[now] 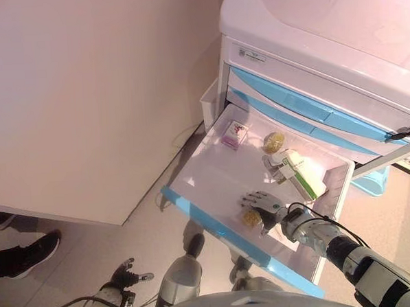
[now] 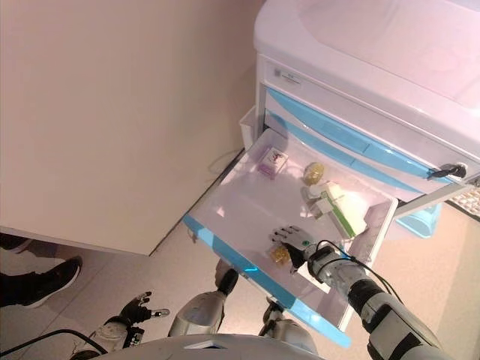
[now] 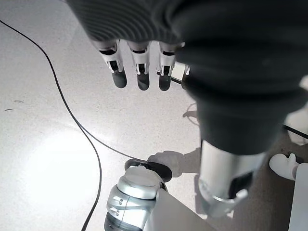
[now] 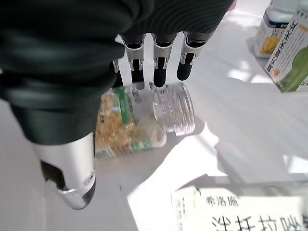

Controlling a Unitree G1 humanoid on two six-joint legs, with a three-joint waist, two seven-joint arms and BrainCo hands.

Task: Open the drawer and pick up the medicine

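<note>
The cart's lower drawer, white with a blue front, stands pulled out. A clear medicine bottle with yellow contents lies on its side near the drawer's front right. My right hand is over it, its straight fingers reaching down onto the bottle's clear cap end, not curled round it. My left hand hangs low by the floor, fingers straight, holding nothing.
Deeper in the drawer lie a small pink box, a round yellow jar, a white bottle and a green-and-white box. A printed white box lies by my wrist. The white cart has shut blue drawers above. A person's shoe is at left.
</note>
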